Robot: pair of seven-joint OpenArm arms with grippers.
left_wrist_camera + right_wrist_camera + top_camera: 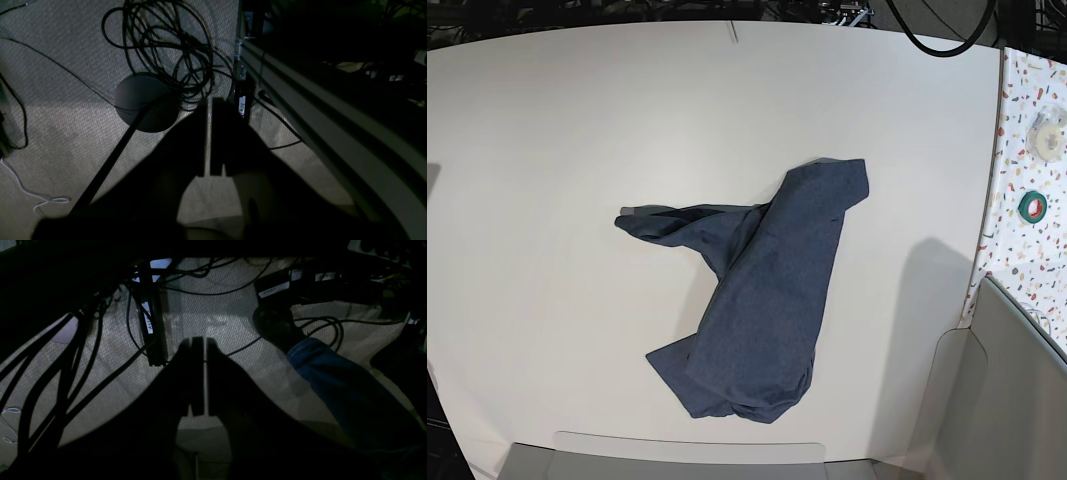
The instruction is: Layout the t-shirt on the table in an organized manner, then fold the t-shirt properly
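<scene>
One garment is all you have to work with, and neither arm is near it. In the base view the table (547, 120) fills almost the whole frame, and the t-shirt (757, 300) lies crumpled at its centre, its lower end close to the near edge. Its long axis runs on a diagonal, from a bunched, rolled end at lower centre up to a squared corner at upper right of centre. A second twisted limb of cloth branches off toward centre left. No lettering shows on the exposed face.

Neither arm appears in the base view, so you cannot judge from it which is nearer the cloth. Both wrist views look down past the table at grey carpet and cable, which puts both arms parked low, off the tabletop, pointing at the floor. The shirt therefore lies above and inboard of each claw, and you will need to raise and bring in either arm before any grasp.

The left gripper (209, 140) shows in silhouette at centre frame, fingers clenched to a thin slit, holding nothing. Coiled cable (160, 50) lies on the floor at upper centre. The right gripper (200, 376) is likewise clenched and empty, with a trouser leg (333, 383) at right.
</scene>
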